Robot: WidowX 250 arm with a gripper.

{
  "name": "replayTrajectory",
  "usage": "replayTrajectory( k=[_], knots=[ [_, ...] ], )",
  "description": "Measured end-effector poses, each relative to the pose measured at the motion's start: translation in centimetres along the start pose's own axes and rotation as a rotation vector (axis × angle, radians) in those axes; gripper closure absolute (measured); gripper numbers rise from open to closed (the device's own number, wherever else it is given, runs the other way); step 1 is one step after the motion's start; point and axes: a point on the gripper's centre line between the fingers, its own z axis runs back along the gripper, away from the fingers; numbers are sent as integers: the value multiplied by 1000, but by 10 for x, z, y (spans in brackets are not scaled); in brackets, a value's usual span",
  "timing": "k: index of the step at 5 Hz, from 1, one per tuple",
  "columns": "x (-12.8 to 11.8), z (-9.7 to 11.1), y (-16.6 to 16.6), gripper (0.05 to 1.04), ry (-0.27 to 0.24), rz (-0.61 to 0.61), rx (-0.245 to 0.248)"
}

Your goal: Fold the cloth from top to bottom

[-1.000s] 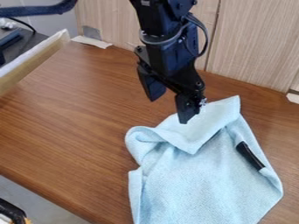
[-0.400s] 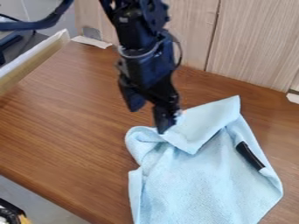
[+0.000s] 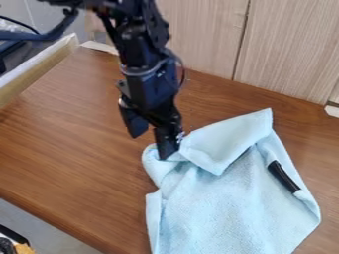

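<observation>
Shifting left and lower in view, black two-finger gripper [image 3: 151, 145] is at the upper-left edge of the light-blue fabric cloth [image 3: 225, 213], jaws spread. Cloth unmoved on brown wooden bench [image 3: 73, 134], top only partly folded; likely needs a regrasp there.

No words, labels, brands, numbers or signs are showing legibly.
</observation>
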Motion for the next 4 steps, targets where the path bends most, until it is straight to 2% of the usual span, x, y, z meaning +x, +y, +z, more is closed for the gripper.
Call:
replayTrajectory(
  k=[1,2,3,4],
  knots=[
    [-6,-20,3,83,63,-14,-22],
    [-17,-35,11,83,111,26,-39],
    [-20,-41,16,131,125,43,-35],
    [-21,-42,17,415,130,46,-27]
  ],
)
